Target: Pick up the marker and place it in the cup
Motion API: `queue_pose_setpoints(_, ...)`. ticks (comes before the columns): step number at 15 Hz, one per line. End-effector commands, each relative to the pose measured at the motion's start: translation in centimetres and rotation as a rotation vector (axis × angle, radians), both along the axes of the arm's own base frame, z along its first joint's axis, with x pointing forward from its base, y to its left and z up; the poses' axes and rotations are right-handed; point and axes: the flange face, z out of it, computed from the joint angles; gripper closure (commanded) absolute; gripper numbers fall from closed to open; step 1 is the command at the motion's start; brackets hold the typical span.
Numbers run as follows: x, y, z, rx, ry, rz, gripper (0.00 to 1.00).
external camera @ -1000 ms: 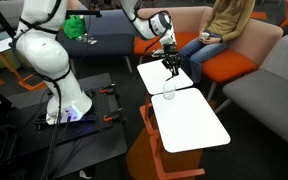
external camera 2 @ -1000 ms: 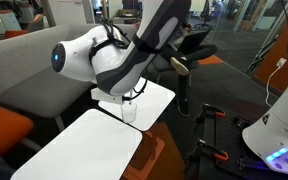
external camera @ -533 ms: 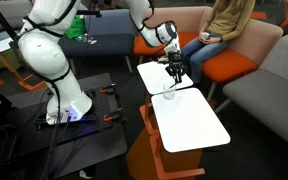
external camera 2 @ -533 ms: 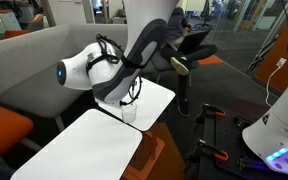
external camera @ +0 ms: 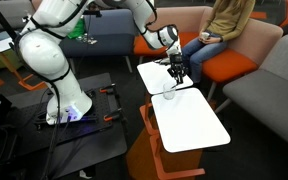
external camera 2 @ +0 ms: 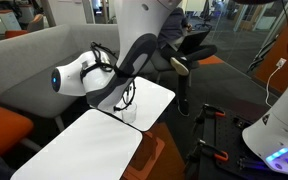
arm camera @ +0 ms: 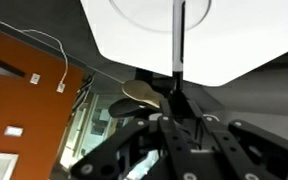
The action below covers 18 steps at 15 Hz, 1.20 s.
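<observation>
My gripper [external camera: 176, 70] hangs just above and slightly behind the clear cup [external camera: 169, 93], which stands on the edge of a white table [external camera: 156, 74]. In the wrist view the gripper [arm camera: 177, 92] is shut on the thin marker [arm camera: 176, 40], which points straight at the table. The cup's round rim [arm camera: 134, 16] shows as an arc at the top of that view, and the marker tip lies within it. In an exterior view the cup [external camera 2: 130, 111] stands below the arm, whose body hides the fingers.
A second white table [external camera: 191, 122] adjoins the first one. A seated person [external camera: 222, 30] is on the orange and grey sofa [external camera: 246, 68] behind. My own white robot base [external camera: 56, 75] stands on a black plate beside the tables.
The gripper with the marker has moved a little sideways and down, closer over the cup. The cup has not moved.
</observation>
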Motion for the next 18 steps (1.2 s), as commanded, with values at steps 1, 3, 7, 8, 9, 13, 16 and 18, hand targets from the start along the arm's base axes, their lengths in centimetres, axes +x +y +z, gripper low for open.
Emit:
queue_pose_setpoints(1, 0.5, 0.7, 0.2, 0.077, 0.006, -0.024, 0.80)
queue_pose_setpoints(3, 0.4, 1.0, 0.3, 0.122, 0.017, -0.037, 0.53)
queue_pose_setpoints(7, 0.4, 0.8, 0.8, 0.181, 0.011, -0.068, 0.23)
queue_pose_setpoints(8, 0.5, 0.7, 1.2, 0.197, -0.003, -0.066, 0.15)
queue_pose_setpoints(9, 0.8, 0.6, 1.7, 0.244, -0.021, -0.055, 0.08)
queue_pose_setpoints(13, 2.1, 0.4, 5.1, 0.419, -0.120, 0.037, 0.00)
queue_pose_setpoints(16, 1.9, -0.5, 8.1, 0.559, -0.144, 0.047, 0.00)
queue_pose_setpoints(18, 1.3, -1.1, 9.7, 0.648, -0.135, 0.068, 0.00)
